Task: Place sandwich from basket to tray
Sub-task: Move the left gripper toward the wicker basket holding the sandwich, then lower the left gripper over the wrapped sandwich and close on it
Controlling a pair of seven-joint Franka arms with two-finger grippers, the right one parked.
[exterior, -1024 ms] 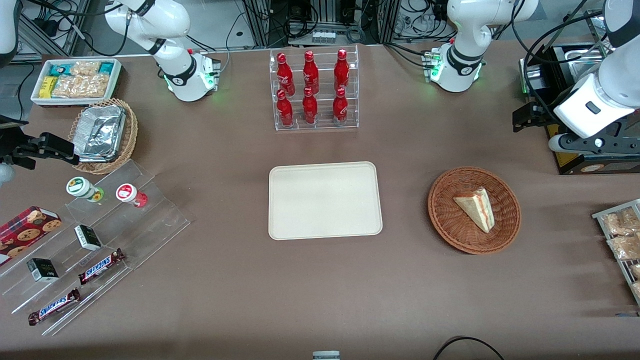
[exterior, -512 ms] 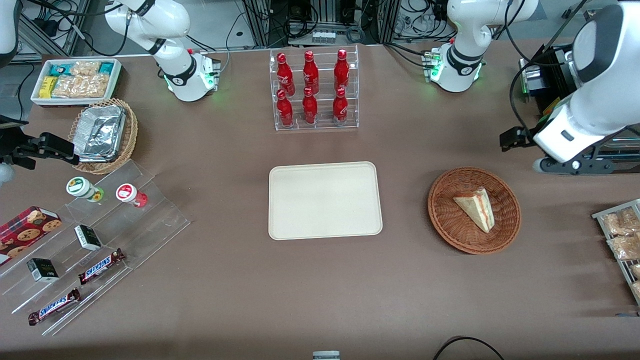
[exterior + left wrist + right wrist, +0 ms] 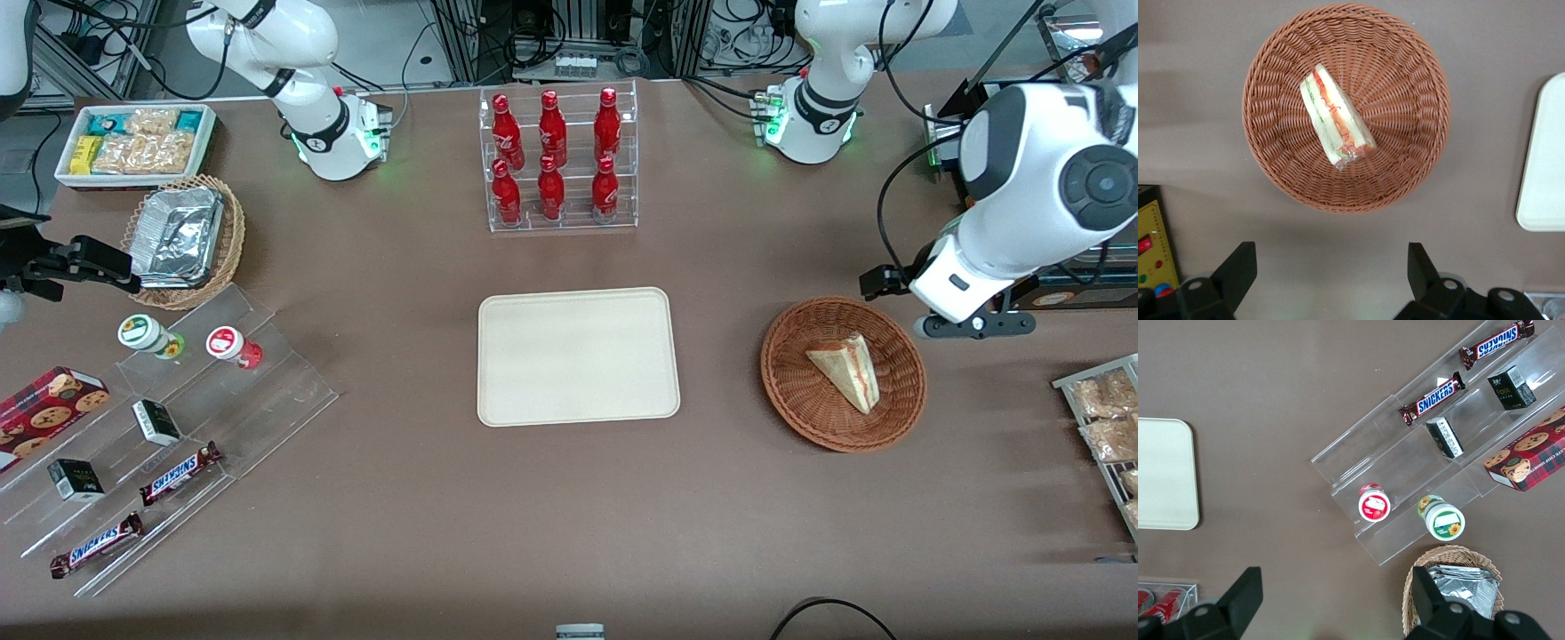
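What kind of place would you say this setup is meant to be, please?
Most likely a robot lab staged as a snack counter: a rack of red bottles, Snickers bars on clear risers, and a sandwich in a basket beside a tray. The open gripper hovers near the basket.

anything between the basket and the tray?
Nothing: only bare brown tablecloth between the basket and the tray in the front view. The open end effector hovers near the basket's rim.
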